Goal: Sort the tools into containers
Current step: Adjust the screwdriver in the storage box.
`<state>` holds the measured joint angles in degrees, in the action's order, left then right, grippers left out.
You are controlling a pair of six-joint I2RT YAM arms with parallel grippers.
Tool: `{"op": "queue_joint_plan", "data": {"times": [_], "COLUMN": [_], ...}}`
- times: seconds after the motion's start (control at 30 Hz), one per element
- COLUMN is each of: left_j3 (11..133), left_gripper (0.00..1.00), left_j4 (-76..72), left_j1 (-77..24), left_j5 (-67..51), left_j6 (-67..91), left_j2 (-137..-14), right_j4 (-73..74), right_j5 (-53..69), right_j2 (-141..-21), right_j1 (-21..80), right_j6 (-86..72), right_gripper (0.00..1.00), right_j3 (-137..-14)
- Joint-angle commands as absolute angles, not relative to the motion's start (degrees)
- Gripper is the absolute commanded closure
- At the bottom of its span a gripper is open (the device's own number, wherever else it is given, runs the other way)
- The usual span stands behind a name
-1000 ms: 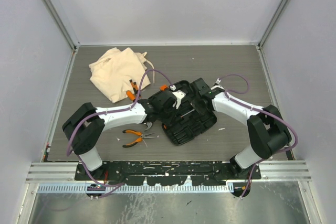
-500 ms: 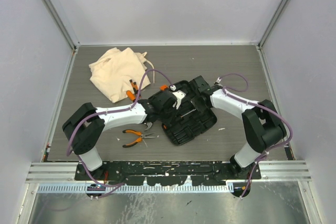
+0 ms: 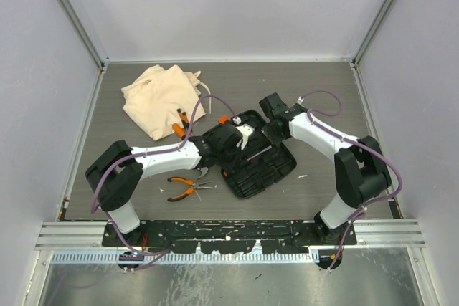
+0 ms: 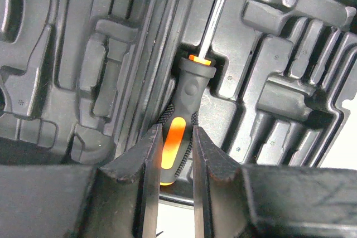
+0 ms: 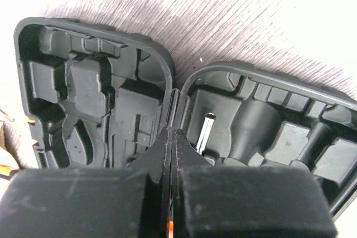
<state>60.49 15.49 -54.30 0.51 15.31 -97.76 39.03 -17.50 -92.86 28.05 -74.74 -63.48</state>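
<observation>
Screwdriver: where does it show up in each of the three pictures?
Top external: the screwdriver is at centre, its thin shaft lying in the open case.
Left wrist: centre, its orange-and-black handle gripped by the left gripper.
Right wrist: only a shiny metal bit right of centre, probably its shaft tip.
Shared landmark: the black case.

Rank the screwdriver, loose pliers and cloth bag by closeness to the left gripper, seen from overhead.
1. The screwdriver, clamped in the left gripper, inside the tool case.
2. The pliers, on the near side.
3. The cloth bag, back left.
</observation>
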Motion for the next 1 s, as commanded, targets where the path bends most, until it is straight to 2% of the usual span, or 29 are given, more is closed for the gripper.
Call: {"op": "queue_joint_plan", "data": {"times": [0.0, 0.97], "left_j3": [59.2, 59.0], "left_gripper": [0.83, 0.84], "left_j4": [24.5, 24.6], "left_j1": [-55.7, -56.1], "left_j5": [0.2, 0.8], "left_j6": [14.3, 14.1], "left_j2": [-100.5, -100.4], "right_j4": [42.4, 42.4], "right_j5": [-18.6, -14.7], "right_j2": [-89.8, -100.1], "right_j1": [27.9, 27.9], "right_j6": [-76.6, -75.1], "right_gripper": [1.0, 1.0], "right_j3": [-64.2, -64.5]}}
